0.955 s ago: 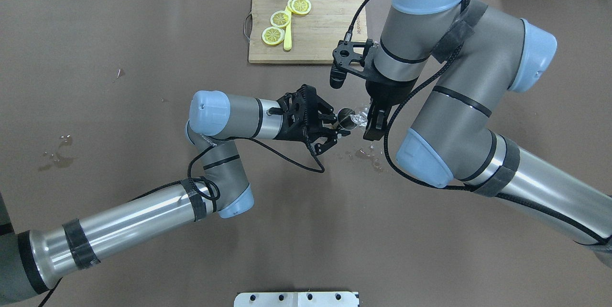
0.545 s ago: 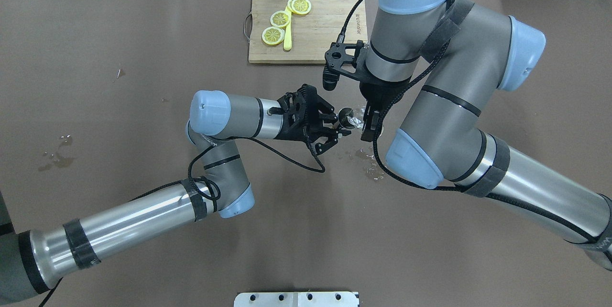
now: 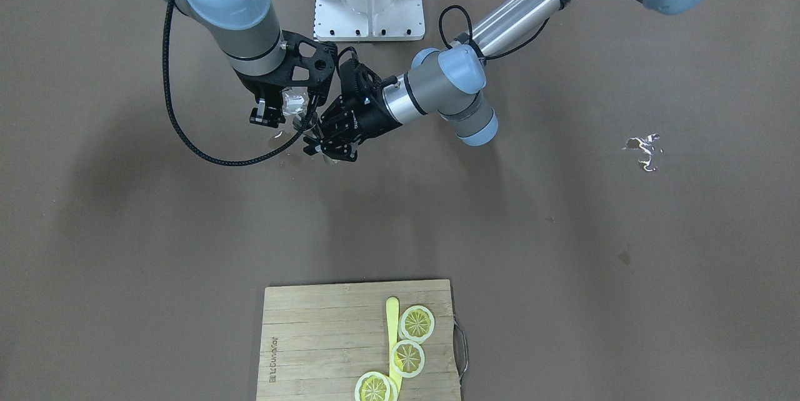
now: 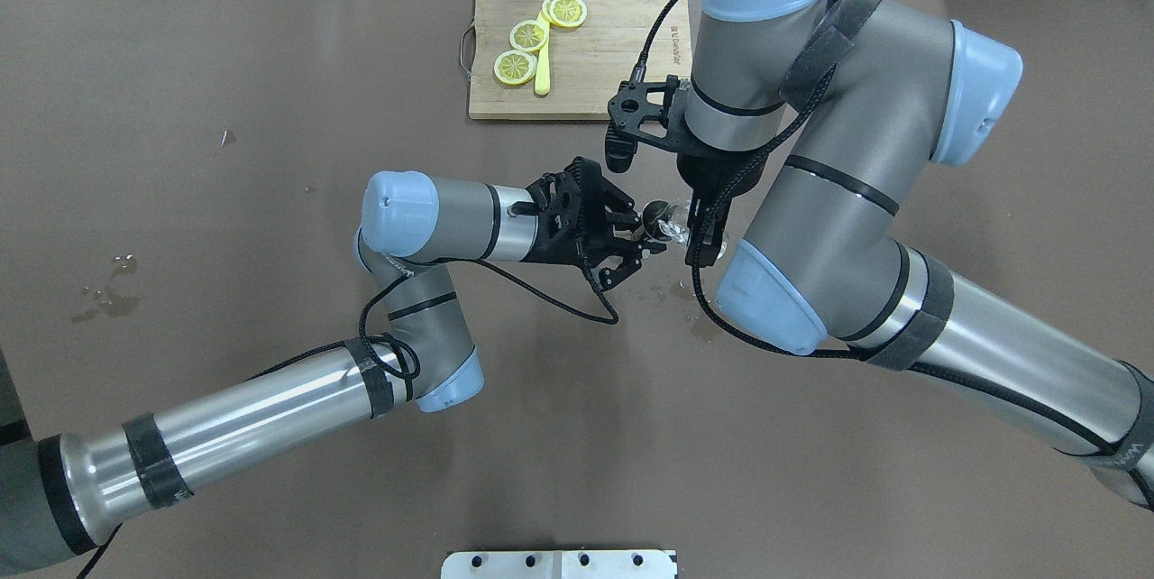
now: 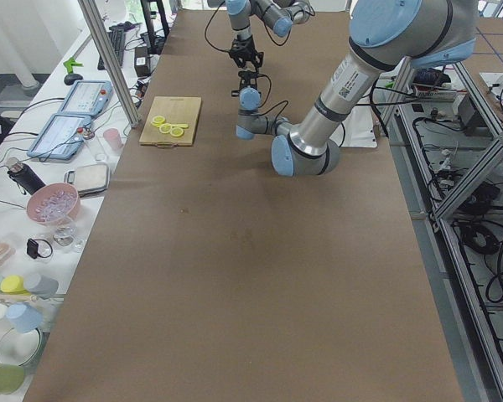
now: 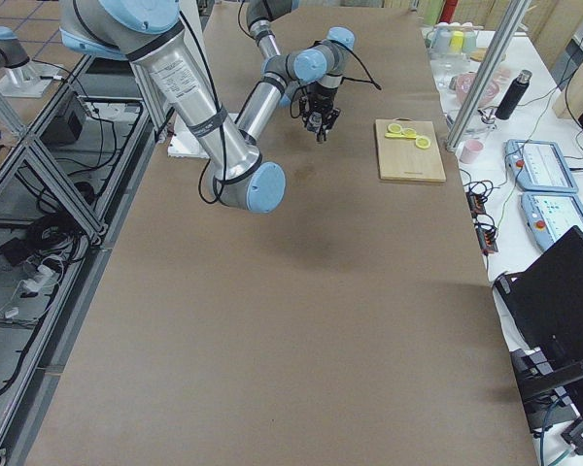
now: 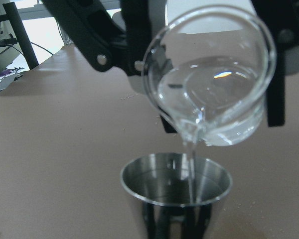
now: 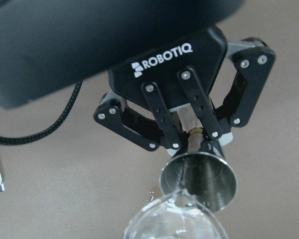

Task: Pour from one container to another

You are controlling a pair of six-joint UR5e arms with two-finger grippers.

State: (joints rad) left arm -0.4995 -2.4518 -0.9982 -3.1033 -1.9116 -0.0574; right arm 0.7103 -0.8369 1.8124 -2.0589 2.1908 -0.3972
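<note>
Pour under way: right gripper [image 3: 289, 107] clamped on the tilted glass beaker [image 7: 214, 99] just above the steel cup [image 7: 176, 191], whose base the left gripper [image 8: 195, 142] pinches; 1 thin stream lands inside, so tilt slowly, spout centred over the cup, given the spilled drops [image 4: 699, 304] below it.

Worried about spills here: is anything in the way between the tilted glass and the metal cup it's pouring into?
Nothing visible. The glass hangs tilted above the metal cup, and a thin stream falls from its lip straight into the cup's open mouth.
</note>
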